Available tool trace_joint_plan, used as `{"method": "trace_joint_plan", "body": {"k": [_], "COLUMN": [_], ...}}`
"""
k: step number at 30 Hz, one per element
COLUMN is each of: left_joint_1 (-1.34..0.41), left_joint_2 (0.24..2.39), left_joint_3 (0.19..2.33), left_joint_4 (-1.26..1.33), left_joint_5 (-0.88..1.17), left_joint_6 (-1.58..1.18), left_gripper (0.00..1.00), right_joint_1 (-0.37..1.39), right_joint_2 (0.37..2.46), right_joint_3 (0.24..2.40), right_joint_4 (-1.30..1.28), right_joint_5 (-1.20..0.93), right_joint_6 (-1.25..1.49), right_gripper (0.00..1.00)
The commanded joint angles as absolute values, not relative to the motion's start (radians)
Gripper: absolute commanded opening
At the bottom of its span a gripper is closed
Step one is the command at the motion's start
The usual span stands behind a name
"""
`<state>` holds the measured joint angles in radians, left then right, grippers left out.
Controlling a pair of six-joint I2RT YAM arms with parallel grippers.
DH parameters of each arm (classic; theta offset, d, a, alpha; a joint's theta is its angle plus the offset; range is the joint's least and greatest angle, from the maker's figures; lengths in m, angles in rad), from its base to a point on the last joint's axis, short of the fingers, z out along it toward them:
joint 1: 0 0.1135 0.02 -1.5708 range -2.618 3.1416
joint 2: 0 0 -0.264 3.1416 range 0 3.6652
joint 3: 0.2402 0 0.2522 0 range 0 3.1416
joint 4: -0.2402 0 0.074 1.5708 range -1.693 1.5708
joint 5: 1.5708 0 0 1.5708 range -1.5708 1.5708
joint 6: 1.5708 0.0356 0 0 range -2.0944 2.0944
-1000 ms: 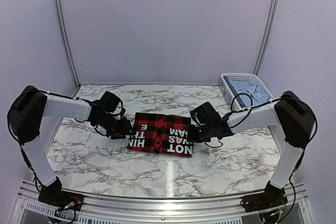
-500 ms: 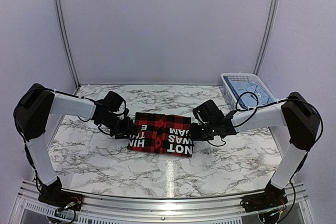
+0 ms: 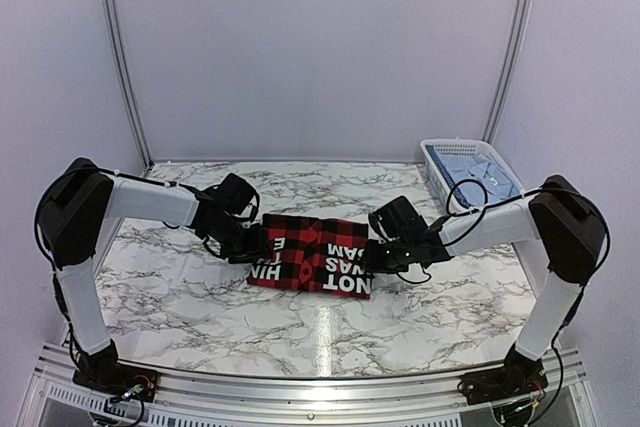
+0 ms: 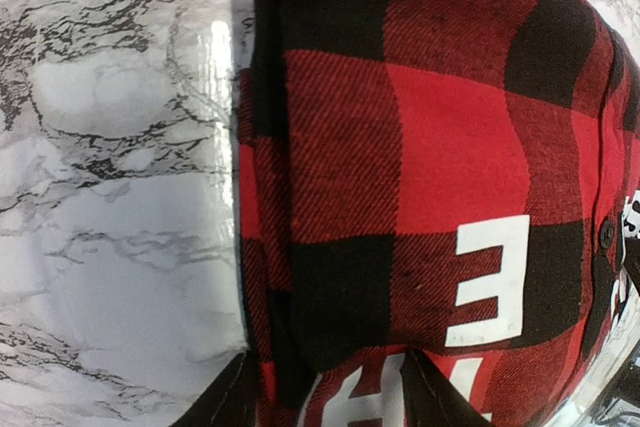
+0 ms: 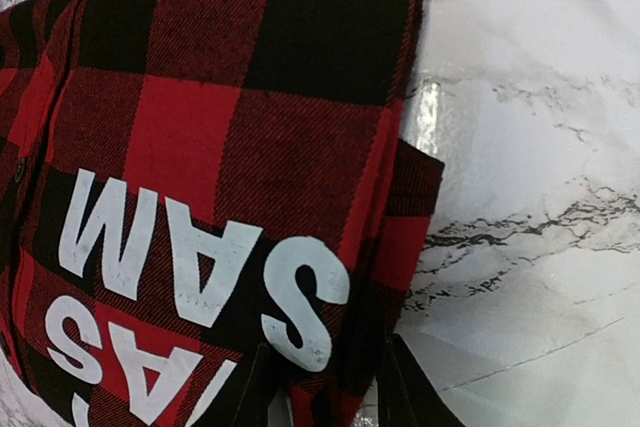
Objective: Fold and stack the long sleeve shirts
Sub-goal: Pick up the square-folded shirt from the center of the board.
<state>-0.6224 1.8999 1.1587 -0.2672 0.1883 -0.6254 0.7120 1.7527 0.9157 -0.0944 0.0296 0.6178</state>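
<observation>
Left gripper at nine o'clock and right gripper at three straddle the folded checked shirt, jaws part-spread, apparently to square its edges.

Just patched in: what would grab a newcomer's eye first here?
The folded red-and-black checked shirt with white lettering, at the centre of the marble table. The left gripper and right gripper straddle its opposite ends. A white basket holding a pale blue shirt sits at the far right corner.
</observation>
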Motion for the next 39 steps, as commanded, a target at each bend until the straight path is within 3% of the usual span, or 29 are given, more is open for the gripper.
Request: {"method": "trace_joint_plan", "body": {"k": [1,6,9,17,21,30,34,39], "left_joint_1": [-0.634,-0.634,-0.634,-0.635,-0.634,-0.541,-0.45,-0.392], "left_joint_2": [1.96,1.955,1.975,2.007,1.979,1.823,1.748,1.711], "left_joint_3": [1.14,1.13,1.133,1.106,1.108,1.086,1.095,1.144], "left_joint_4": [-0.368,-0.316,-0.291,-0.227,-0.224,-0.33,-0.433,-0.541], "left_joint_5": [0.107,0.162,0.2,0.229,0.192,0.059,-0.035,-0.149], "left_joint_6": [-0.644,-0.641,-0.65,-0.719,-0.729,-0.589,-0.461,-0.354], "left_gripper": [0.54,0.57,0.52,0.22,0.0,0.0,0.0,0.0], "right_joint_1": [0.701,0.692,0.688,0.689,0.689,0.717,0.716,0.718], "right_joint_2": [1.776,1.782,1.786,1.803,1.808,1.791,1.777,1.79], "right_joint_3": [0.894,0.876,0.872,0.877,0.887,0.971,1.004,1.026], "right_joint_4": [-0.044,-0.021,-0.012,-0.008,-0.008,-0.065,-0.089,-0.097], "right_joint_5": [0.019,0.015,0.012,0.011,-0.021,-0.03,-0.023,-0.031], "right_joint_6": [0.621,0.622,0.621,0.617,0.606,0.575,0.566,0.557], "right_gripper": [0.3,0.23,0.2,0.2,0.21,0.51,0.58,0.59]}}
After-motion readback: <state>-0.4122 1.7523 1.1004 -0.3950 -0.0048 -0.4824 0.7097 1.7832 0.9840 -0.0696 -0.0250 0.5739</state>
